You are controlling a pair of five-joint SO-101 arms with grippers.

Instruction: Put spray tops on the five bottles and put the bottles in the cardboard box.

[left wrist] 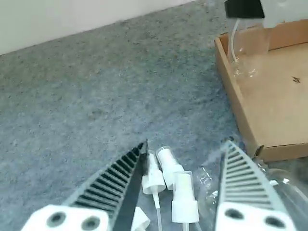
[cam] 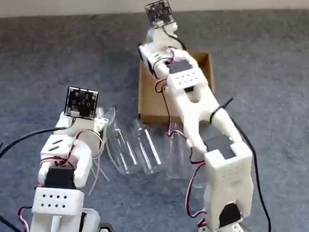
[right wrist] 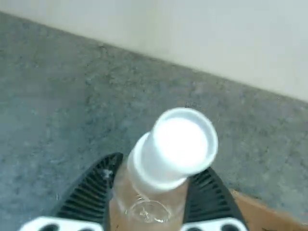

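My right gripper (right wrist: 159, 169) is shut on a clear bottle (right wrist: 147, 208) that has a white spray top (right wrist: 179, 147) on it. In the high view this gripper (cam: 157, 40) holds the bottle over the far left corner of the cardboard box (cam: 149, 103). The left wrist view shows that bottle (left wrist: 246, 45) hanging above the box (left wrist: 274, 106). My left gripper (left wrist: 186, 147) is open low over the carpet, and four loose white spray tops (left wrist: 169, 166) lie between its fingers. Clear bottles (cam: 146, 147) lie on the carpet between the two arms.
Grey carpet covers the whole floor, with a pale wall (right wrist: 216, 33) beyond the box. The right arm (cam: 196, 108) stretches over the box's middle. Black cables (cam: 8, 150) trail at the left arm's side.
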